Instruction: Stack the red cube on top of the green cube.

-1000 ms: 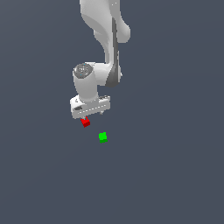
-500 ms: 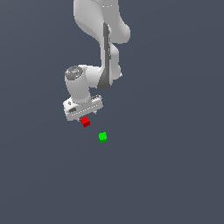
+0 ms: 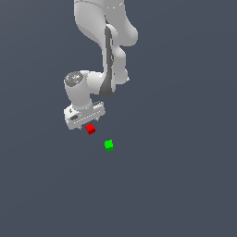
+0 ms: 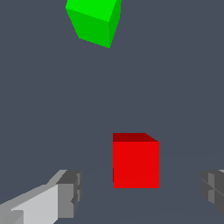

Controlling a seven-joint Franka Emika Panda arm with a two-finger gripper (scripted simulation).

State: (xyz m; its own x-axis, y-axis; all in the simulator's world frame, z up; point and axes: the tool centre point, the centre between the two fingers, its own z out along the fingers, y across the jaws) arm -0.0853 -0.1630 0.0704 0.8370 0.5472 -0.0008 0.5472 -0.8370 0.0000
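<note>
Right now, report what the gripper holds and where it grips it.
Nothing is held. The gripper is open, its fingers apart from the red cube between them; the green cube sits apart.

Your tool [image 4: 140,192] stands spread wide, the red cube [image 4: 135,162] between its fingers with a gap on either side. The green cube [image 4: 94,21] sits well apart, with only bare bench [image 3: 176,185] between and around both.
</note>
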